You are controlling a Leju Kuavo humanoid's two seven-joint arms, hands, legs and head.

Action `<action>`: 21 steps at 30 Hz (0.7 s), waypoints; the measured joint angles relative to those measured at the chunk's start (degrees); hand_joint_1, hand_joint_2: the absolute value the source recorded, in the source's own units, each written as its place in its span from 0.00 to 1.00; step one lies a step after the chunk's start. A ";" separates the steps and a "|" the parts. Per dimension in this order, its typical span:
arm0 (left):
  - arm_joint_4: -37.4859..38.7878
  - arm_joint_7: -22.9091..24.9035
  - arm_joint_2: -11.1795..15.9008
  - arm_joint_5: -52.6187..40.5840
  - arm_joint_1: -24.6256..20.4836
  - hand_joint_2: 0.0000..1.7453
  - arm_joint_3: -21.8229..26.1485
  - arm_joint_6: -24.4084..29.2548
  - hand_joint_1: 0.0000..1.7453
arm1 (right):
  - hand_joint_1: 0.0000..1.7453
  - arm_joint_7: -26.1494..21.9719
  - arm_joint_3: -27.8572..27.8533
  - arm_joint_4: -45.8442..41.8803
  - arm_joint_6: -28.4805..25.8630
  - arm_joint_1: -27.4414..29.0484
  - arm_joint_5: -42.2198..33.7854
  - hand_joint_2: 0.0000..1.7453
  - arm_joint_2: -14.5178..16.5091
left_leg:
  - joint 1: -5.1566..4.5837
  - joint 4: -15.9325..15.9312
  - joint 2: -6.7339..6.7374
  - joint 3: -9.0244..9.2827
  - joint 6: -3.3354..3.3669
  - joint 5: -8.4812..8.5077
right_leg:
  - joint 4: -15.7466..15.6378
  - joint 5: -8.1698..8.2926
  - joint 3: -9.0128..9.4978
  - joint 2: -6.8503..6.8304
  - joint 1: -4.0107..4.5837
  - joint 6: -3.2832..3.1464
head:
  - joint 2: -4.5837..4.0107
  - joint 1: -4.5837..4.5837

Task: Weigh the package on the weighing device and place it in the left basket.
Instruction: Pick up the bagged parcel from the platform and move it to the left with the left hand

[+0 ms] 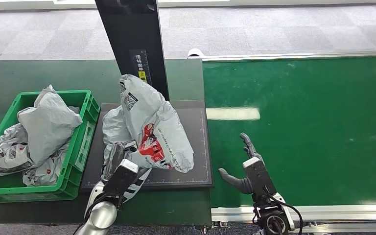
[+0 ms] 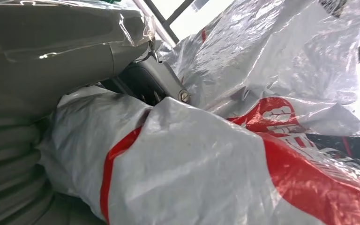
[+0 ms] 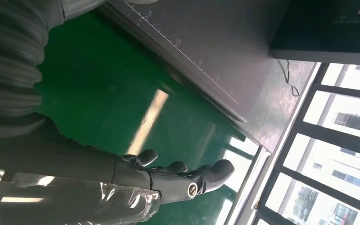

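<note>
A grey plastic package [image 1: 149, 127] with red print is held up crumpled above the dark weighing plate [image 1: 198, 147], its top leaning toward the black post [image 1: 132, 39]. My left hand [image 1: 119, 164] grips the package's near-left end. In the left wrist view the package [image 2: 225, 159] bulges between my thumb [image 2: 51, 61] and the dark fingers, which it mostly hides. My right hand [image 1: 247, 169] hovers open over the green belt [image 1: 313, 127], fingers spread; the right wrist view shows that hand [image 3: 168, 176] holding nothing. The green basket [image 1: 87, 139] sits left of the plate.
Several grey packages [image 1: 49, 122] fill the basket. The black post rises at the plate's far edge. In the right wrist view the plate's ruled edge [image 3: 225, 51] borders the belt [image 3: 98, 93]. A metal rail [image 1: 333, 211] runs along the belt's near side.
</note>
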 joint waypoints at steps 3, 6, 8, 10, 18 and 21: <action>-1.70 -4.50 0.00 3.35 0.41 1.00 0.25 4.10 1.00 | 0.00 0.00 0.02 0.01 -0.01 -0.03 -0.24 1.00 0.00 | 0.00 0.00 0.00 -0.02 0.00 0.00 | 0.00 0.00 -0.01 0.00 0.00 0.00 | 0.00 0.01; -4.35 -9.17 0.10 3.30 0.93 1.00 0.54 10.62 1.00 | 0.00 0.00 0.13 0.13 -0.02 -0.21 -0.45 1.00 0.00 | 0.00 0.00 0.00 -0.03 0.00 0.00 | 0.00 0.00 -0.01 0.00 0.00 0.00 | 0.00 0.01; -6.69 -10.83 0.29 0.77 1.33 1.00 0.59 15.88 1.00 | 0.00 -0.01 0.29 0.37 -0.11 -0.48 -0.73 1.00 0.00 | 0.00 0.00 0.00 -0.04 0.00 0.00 | 0.00 0.00 -0.02 0.00 0.00 0.00 | 0.00 0.01; -10.06 -11.40 0.51 -3.18 1.86 1.00 0.90 20.22 1.00 | 0.00 -0.12 0.59 0.74 -0.46 -0.80 -1.12 1.00 0.00 | 0.00 0.00 0.00 -0.04 0.00 0.00 | 0.00 0.00 -0.02 0.00 0.00 0.00 | 0.00 0.00; -29.08 -11.49 0.62 -18.81 2.68 1.00 6.66 22.42 1.00 | 0.00 -1.34 1.70 2.86 -1.99 -1.40 -2.76 1.00 -0.38 | 0.00 0.00 0.00 -0.04 0.00 0.00 | 0.00 0.00 -0.03 0.00 0.00 0.00 | 0.00 0.00; -33.87 -11.49 0.64 -22.68 2.16 1.00 9.67 22.46 1.00 | 0.00 -1.68 2.07 3.61 -2.26 -1.44 -2.99 1.00 -0.57 | 0.00 0.00 0.00 -0.03 0.00 0.00 | 0.00 0.00 -0.03 0.00 0.00 0.00 | 0.00 0.01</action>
